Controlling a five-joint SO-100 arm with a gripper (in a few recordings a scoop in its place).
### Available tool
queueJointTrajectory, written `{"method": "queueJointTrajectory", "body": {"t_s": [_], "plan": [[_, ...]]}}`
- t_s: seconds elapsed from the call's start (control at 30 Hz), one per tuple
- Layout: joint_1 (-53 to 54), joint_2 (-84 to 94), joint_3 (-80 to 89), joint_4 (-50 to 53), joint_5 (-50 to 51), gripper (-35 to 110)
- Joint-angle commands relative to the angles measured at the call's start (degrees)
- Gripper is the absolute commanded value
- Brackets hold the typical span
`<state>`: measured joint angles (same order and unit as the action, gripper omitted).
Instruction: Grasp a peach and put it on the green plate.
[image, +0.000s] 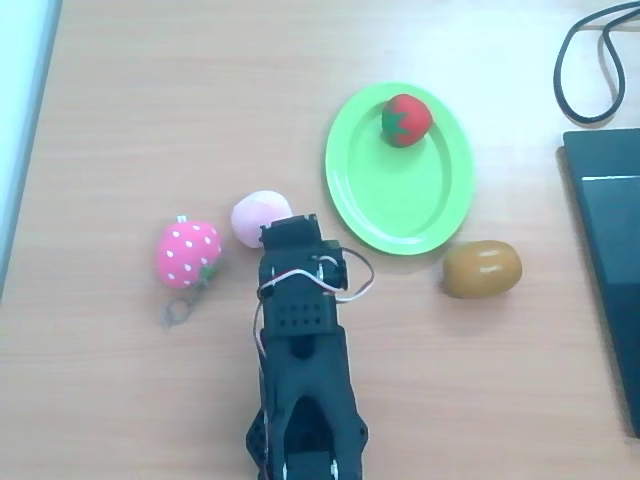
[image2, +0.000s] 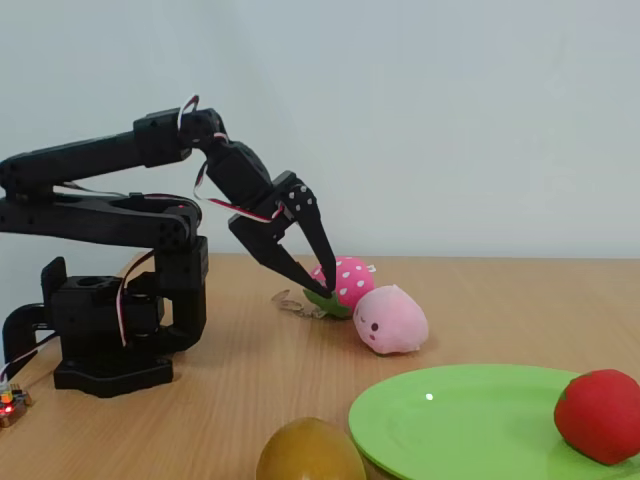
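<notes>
Approach is the step in hand: the end effector (image2: 312, 282) hangs with its fingers shut and nothing between them, tips angled down just beside the peach (image2: 390, 320), which lies on the table (image: 150, 120) between the pink dotted strawberry (image: 187, 253) and the green plate (image: 400, 190). In the overhead view the arm's head partly covers the peach's near edge, so the next move seems to call for opening the fingers, lowering them on either side of the soft toy and pressing them together. After that comes a lift and a swing toward the plate, where a red strawberry (image: 406, 119) already sits at the far end and bare room remains.
</notes>
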<state>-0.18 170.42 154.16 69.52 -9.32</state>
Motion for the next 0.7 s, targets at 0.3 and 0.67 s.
{"method": "queueJointTrajectory", "body": {"t_s": [0.3, 0.67], "plan": [[2.4, -13.8, -13.3, 0.7, -9.1, 29], [3.1, -23.7, -14.0, 1.3, -15.8, 51]]}}
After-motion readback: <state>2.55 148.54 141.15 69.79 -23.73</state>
